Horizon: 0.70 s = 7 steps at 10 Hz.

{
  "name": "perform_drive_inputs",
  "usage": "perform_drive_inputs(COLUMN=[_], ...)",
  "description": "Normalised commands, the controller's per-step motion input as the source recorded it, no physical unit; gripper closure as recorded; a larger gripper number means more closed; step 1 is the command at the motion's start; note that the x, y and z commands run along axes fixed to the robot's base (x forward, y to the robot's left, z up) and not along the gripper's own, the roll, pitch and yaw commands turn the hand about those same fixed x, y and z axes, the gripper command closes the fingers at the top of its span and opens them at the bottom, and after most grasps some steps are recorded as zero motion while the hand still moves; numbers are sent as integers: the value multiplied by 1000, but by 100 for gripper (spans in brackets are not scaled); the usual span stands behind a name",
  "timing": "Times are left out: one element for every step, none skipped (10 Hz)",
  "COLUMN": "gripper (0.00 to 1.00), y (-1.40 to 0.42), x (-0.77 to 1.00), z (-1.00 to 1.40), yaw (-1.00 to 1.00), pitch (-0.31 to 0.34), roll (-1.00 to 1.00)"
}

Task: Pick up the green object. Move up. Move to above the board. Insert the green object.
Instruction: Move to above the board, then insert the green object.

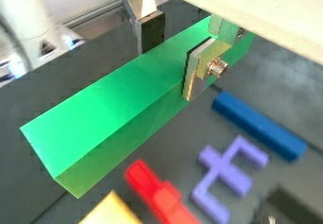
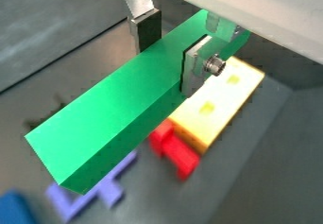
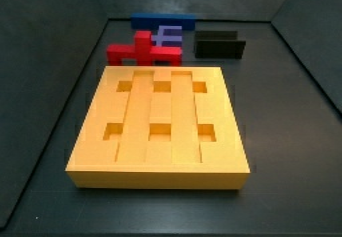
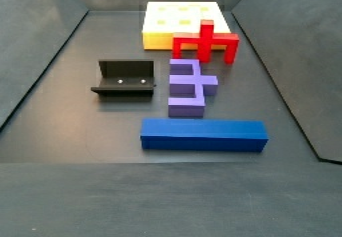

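Observation:
My gripper [image 1: 175,53] is shut on the green object [image 1: 108,124], a long plain green bar. It shows in both wrist views, and the bar [image 2: 113,114] sits between one dark-padded finger [image 2: 147,29] and the other silver finger [image 2: 195,65]. The bar hangs in the air, well above the floor. The board [image 3: 167,116], yellow-orange with long grooves and square holes, lies flat below; part of it shows under the bar in a wrist view [image 2: 221,100]. Neither the gripper nor the green bar appears in the side views.
A red cross-shaped piece [image 4: 207,43] stands by the board's edge. A purple piece [image 4: 190,86], a blue block [image 4: 203,133] and the dark fixture [image 4: 124,78] lie beyond it. Dark walls ring the floor.

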Motion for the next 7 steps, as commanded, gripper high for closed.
perform_drive_inputs(gripper=[100, 100, 100, 100, 100, 100, 100], y=[-1400, -1400, -1400, -1400, -653, -380, -37], x=[725, 745, 771, 824, 416, 280, 0], z=[198, 203, 211, 221, 110, 74, 0], yaw=[11, 2, 8, 10, 10, -1, 0], pitch=[157, 143, 163, 174, 183, 179, 0], roll=[7, -33, 13, 6, 22, 40, 6])
